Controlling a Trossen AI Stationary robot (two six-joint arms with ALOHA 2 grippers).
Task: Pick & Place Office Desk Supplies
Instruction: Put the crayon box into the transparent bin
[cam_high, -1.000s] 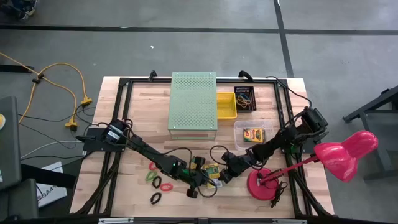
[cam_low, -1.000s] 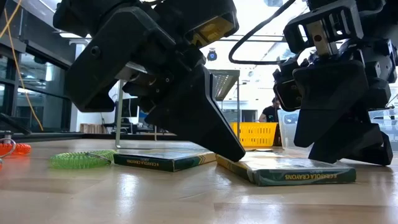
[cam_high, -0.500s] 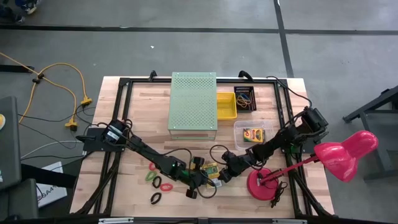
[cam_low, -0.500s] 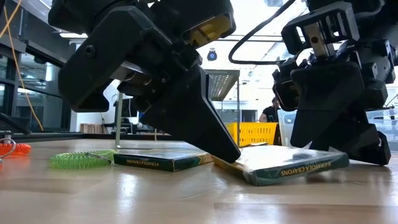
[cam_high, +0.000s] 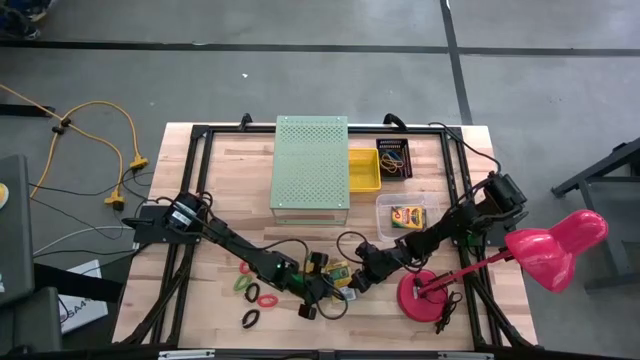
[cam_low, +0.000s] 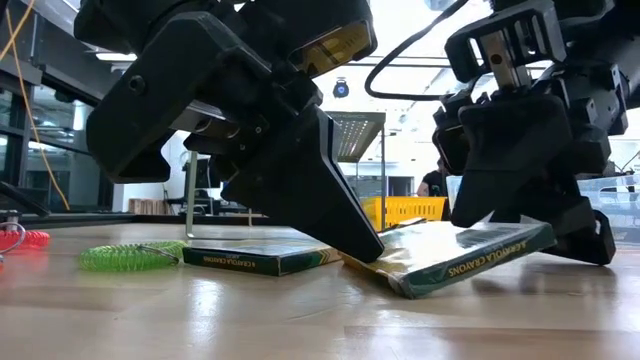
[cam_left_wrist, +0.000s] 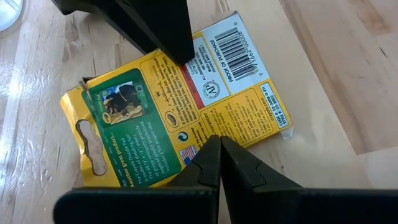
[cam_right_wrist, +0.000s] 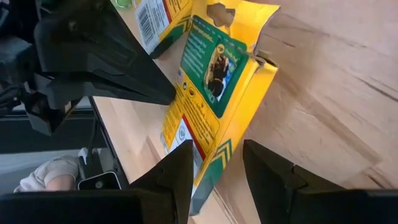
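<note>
A: What do you have on the table (cam_high: 220, 170)?

B: You have a pale wooden top inside a black frame. The large pale-green perforated box (cam_high: 311, 163) stands at the middle of the far edge, with a yellow tray (cam_high: 364, 169) and a dark bin of bands (cam_high: 393, 158) beside it toward the far right corner. A clear tub (cam_high: 401, 215) holding a crayon pack sits right of centre, and the pink lamp (cam_high: 545, 248) stands on its red base at the near right corner. Beyond the table, grey floor and a yellow cable (cam_high: 118, 150) on the left; the low view looks into a bright room with a yellow crate (cam_low: 410, 209) far off.

A: Where are the task's things?

B: Band loops (cam_high: 254, 293) lie near the near edge, left of centre; the low view shows a green coil (cam_low: 131, 256). Two crayon boxes lie near the middle of the near edge: the flat crayon box (cam_low: 264, 258) and the tilted crayon box (cam_low: 462, 257).

A: And the grippers?

B: Your left gripper (cam_low: 368, 245) is clenched shut, its tip pressing the tilted box's low edge. Your right gripper (cam_right_wrist: 217, 163) straddles the opposite end with its fingers (cam_right_wrist: 272, 175) on either side, not yet closed on it.

A: Any change from a second ago?

B: The box then lay nearly flat; now its right end is lifted higher.
</note>
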